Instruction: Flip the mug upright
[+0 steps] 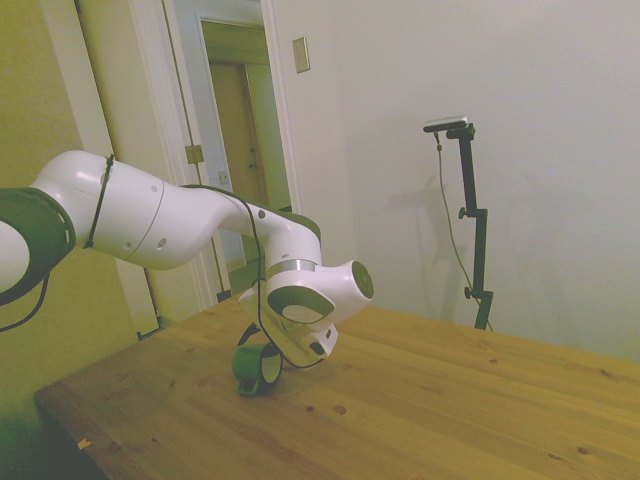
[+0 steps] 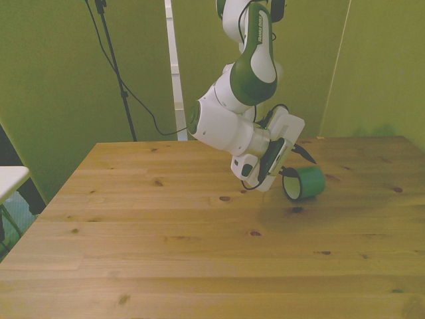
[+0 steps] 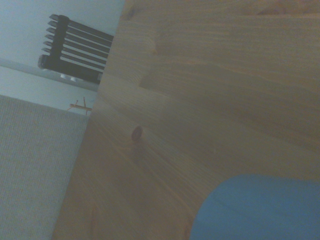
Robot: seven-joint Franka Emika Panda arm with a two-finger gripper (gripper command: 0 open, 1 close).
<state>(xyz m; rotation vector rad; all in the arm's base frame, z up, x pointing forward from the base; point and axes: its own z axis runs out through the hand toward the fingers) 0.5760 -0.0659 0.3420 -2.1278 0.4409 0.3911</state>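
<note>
Franka arm closes on a tipped mug

The teal mug [image 2: 304,183] lies on its side on the desk [image 2: 166,252], white mouth toward the front view's left, gripper [image 2: 287,166] at its rim; whether the fingers pinch it I cannot tell. A shallow grip could let it roll away.

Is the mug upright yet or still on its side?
On its side: the mug rests on the table, white opening facing sideways.

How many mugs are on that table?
1. The mug lies on its side on the wooden table, right by the gripper, toward the front view's right. The arm hides little, so another is unlikely.
</note>
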